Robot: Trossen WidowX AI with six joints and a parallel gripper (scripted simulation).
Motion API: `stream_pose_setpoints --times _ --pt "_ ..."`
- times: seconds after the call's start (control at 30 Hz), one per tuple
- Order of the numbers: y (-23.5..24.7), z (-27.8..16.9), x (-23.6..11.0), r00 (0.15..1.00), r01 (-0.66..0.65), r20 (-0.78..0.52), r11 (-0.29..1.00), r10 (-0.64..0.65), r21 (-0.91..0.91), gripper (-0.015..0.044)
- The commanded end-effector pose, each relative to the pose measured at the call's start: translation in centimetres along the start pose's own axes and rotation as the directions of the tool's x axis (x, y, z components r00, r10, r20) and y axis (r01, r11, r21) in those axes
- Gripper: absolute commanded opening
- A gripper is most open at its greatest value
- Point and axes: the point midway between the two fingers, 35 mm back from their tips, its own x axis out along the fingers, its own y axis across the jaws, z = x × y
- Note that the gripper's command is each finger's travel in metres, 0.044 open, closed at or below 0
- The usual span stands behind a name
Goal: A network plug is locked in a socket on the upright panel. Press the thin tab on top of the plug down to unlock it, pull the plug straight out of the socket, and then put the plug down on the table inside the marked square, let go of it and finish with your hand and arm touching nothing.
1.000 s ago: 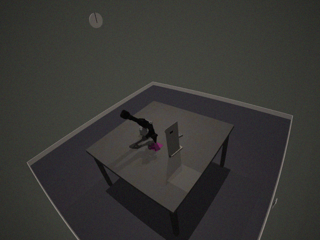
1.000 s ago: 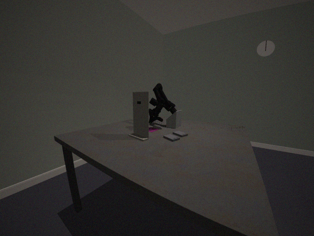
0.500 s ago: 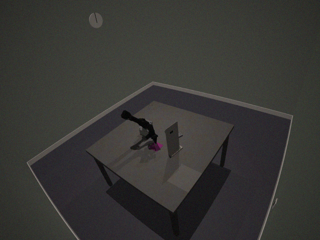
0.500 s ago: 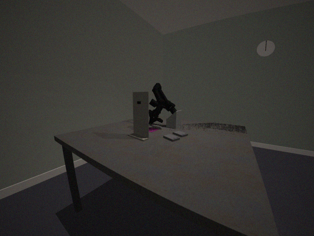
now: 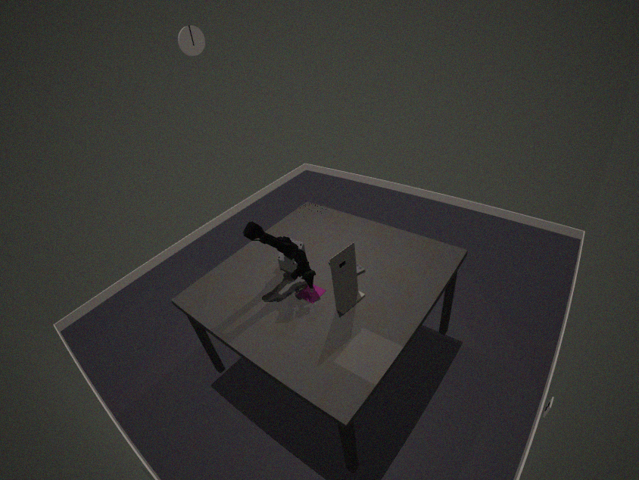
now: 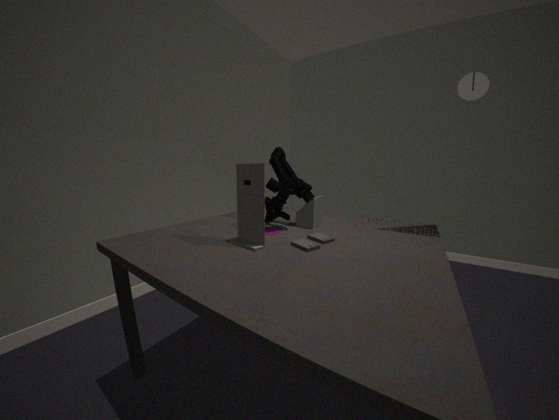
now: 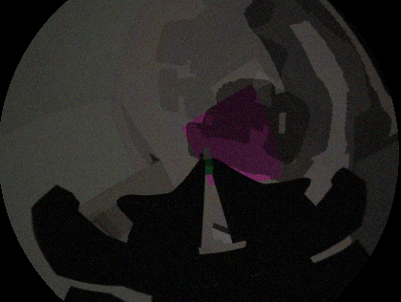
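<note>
My gripper (image 5: 312, 286) (image 6: 267, 220) (image 7: 207, 161) points down and is shut on the network plug. The plug (image 7: 209, 168) shows as a small green and grey piece between the fingertips in the wrist view; its tab cannot be made out. The fingertips are low over the magenta marked square (image 5: 320, 292) (image 6: 272, 230) (image 7: 239, 155), near its edge in the top view. Whether the plug touches the table is hard to tell. The upright panel (image 5: 344, 289) (image 6: 250, 212) (image 7: 143, 183) stands apart from the gripper. Its socket (image 5: 341, 263) shows as a dark, empty opening.
A pale angular block (image 5: 287, 263) (image 6: 305, 215) stands by the arm's base. Two flat grey blocks (image 6: 305, 244) (image 6: 320, 237) lie on the table (image 5: 268, 330) (image 6: 361, 293) beside the panel. Arm shadows fall across the square, and the room is dim.
</note>
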Motion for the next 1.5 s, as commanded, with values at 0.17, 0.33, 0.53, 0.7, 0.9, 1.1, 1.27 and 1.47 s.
stream_pose_setpoints --times 0.17,0.33,0.53,0.7,0.9,1.1,1.27,1.47 --pt "-0.7 0.0 0.4 1.000 0.006 -0.004 1.000 -0.006 -0.011 0.0000" --pt "-0.9 0.0 0.7 1.000 0.005 -0.003 1.000 -0.005 -0.011 0.0000" --pt "-1.1 0.1 0.9 1.000 0.004 -0.002 1.000 -0.004 -0.012 0.0000" --pt "-1.4 0.2 1.1 1.000 0.003 -0.002 1.000 -0.003 -0.013 0.0000" --pt "-1.6 0.2 1.3 1.000 0.002 -0.001 1.000 -0.002 -0.013 0.0000" --pt "-1.7 0.3 1.5 1.000 0.001 0.000 1.000 -0.001 -0.014 0.0000" --pt "-1.7 0.4 1.7 1.000 0.001 0.000 1.000 -0.001 -0.014 0.0000" --pt "-1.8 0.5 1.9 1.000 0.001 0.000 1.000 -0.001 -0.014 0.0000"
